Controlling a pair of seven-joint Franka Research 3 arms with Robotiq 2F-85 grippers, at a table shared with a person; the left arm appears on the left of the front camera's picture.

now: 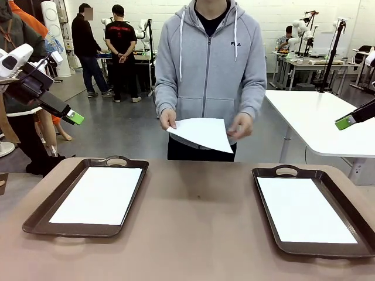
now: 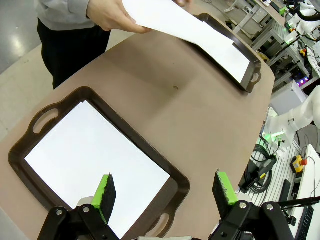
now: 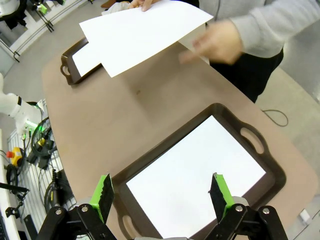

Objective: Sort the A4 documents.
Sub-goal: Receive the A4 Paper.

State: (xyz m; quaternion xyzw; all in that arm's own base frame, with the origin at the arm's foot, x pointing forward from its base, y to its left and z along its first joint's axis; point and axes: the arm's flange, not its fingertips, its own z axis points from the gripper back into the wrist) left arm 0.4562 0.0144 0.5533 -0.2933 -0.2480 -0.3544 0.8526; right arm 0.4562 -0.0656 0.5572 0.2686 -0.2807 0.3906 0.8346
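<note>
Left gripper (image 1: 75, 117) and right gripper (image 1: 344, 122), both spread wide and empty, hang above the tabletop's (image 1: 199, 205) left and right edges. The held sheet (image 1: 202, 133) lies between them at the far edge, roughly equidistant, in the person's hands (image 1: 168, 119).

Brown table (image 1: 199, 205) with two trays (image 1: 41, 218) (image 1: 266, 202)

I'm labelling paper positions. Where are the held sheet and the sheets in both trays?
held sheet (image 1: 202, 132), front view, middle of the page
left tray's sheet (image 1: 99, 194), front view, centre of the paper
right tray's sheet (image 1: 303, 209), front view, centre of the paper
</note>
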